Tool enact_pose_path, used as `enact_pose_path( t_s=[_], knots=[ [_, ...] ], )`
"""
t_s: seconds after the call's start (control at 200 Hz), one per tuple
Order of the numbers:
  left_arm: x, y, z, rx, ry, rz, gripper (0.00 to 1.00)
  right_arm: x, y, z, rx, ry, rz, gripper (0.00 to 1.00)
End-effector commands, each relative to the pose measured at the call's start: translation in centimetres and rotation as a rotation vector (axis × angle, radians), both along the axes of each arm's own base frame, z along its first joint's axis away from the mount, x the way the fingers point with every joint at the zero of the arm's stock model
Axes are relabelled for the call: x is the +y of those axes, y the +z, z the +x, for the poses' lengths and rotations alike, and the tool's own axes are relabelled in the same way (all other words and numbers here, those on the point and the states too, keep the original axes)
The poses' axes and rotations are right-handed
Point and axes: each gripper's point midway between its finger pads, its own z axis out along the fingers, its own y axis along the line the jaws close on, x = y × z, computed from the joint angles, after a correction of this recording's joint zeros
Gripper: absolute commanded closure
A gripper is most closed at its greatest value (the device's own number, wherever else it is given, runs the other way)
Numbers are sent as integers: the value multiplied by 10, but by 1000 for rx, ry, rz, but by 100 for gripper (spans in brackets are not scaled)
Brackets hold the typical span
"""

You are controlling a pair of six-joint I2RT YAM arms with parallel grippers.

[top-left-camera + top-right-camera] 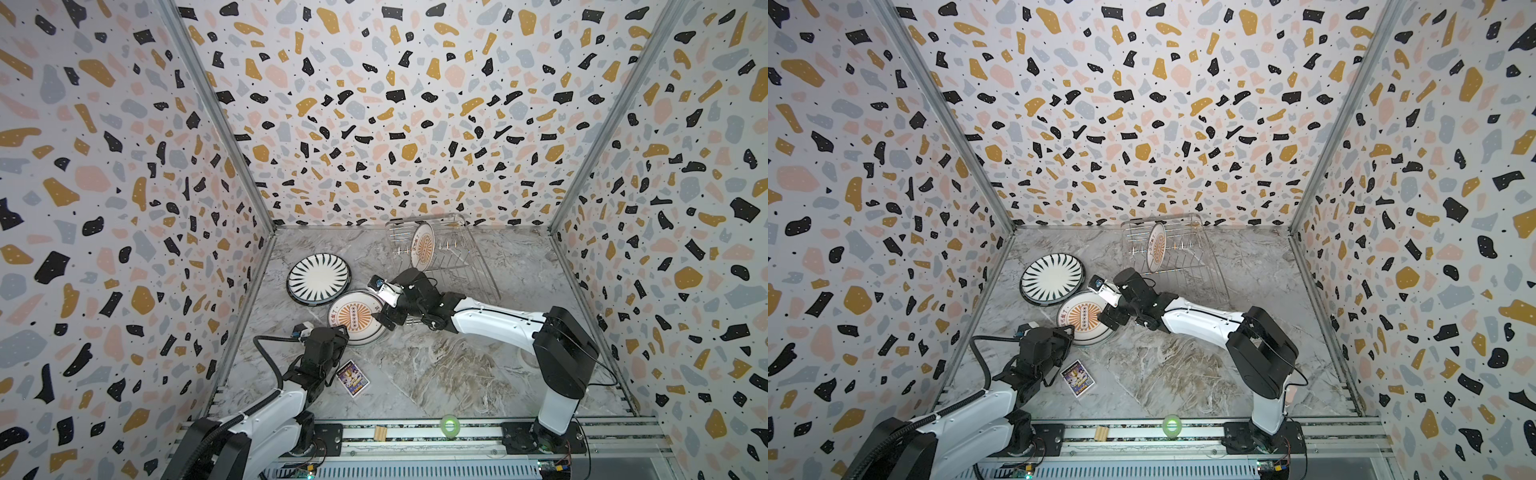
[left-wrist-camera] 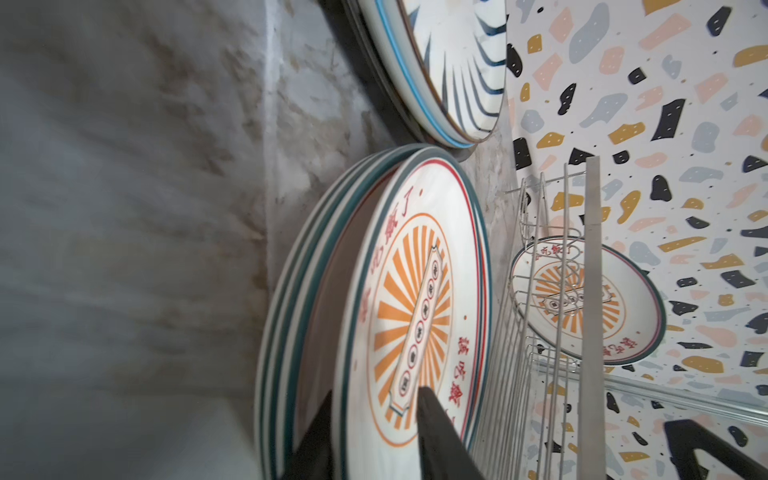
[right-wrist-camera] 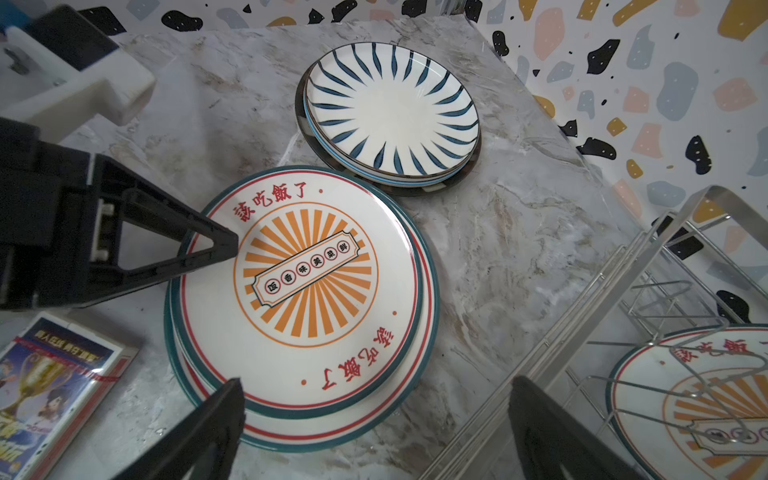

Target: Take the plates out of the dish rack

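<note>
The plates (image 3: 299, 291) are almost all out of the dish rack (image 1: 461, 266), which sits at the far side of the marble table (image 1: 436, 365), right of centre. They lie flat in two piles to its left: a striped stack (image 1: 319, 277) further off and a sunburst stack (image 1: 355, 318) nearer, rims just touching. Sorting by pattern looks deliberate, since like plates nest and sit steady.

One last sunburst plate (image 1: 423, 245) stands on edge between the rack's prongs, leaning slightly; that is how the prongs hold it.

The left gripper (image 1: 344, 330) is at the near-left rim of the sunburst stack, jaws a little apart astride the top plate's edge. Whether they grip it or stand free of it I cannot tell. A rim pinch is probably the only hold a flat plate offers.

The right gripper (image 3: 374, 436) hangs wide open and empty over the stack's right edge, between stack and rack, well placed to reach for the last plate.

A purple card (image 1: 352, 378) lies near the left arm, clear of both piles.
</note>
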Motion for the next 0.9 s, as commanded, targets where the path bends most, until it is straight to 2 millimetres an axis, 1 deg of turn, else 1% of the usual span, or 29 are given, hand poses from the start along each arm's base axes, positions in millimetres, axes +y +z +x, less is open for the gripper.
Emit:
enact_pose_path(
  t_s=[0.0, 0.15, 0.3, 0.335, 0.456, 0.651, 0.776, 0.851, 0.866, 0.896],
  knots=[
    [7, 16, 11, -41, 10, 85, 64, 0, 17, 1, -35, -6, 12, 0],
    [13, 14, 10, -33, 26, 127, 64, -1, 18, 3, -40, -14, 9, 0],
    [22, 22, 13, -44, 45, 201, 64, -1, 17, 3, -41, -16, 5, 0],
    [24, 21, 13, -39, 50, 214, 64, -1, 17, 3, -43, -17, 3, 0],
    [21, 23, 16, -43, 33, 235, 64, -2, 16, 5, -44, -23, 0, 0],
    [18, 34, 19, -66, 22, 304, 63, -2, 14, 5, -44, -24, -10, 0],
    [9, 30, 17, -62, -7, 300, 63, -2, 12, 7, -47, -28, -15, 0],
    [10, 28, 16, -50, -1, 313, 63, -2, 11, 7, -47, -32, -20, 0],
    [12, 23, 13, -30, -2, 323, 63, -2, 11, 8, -48, -33, -21, 0],
    [13, 21, 12, -23, 3, 329, 63, -3, 11, 8, -47, -33, -22, 0]
  ],
)
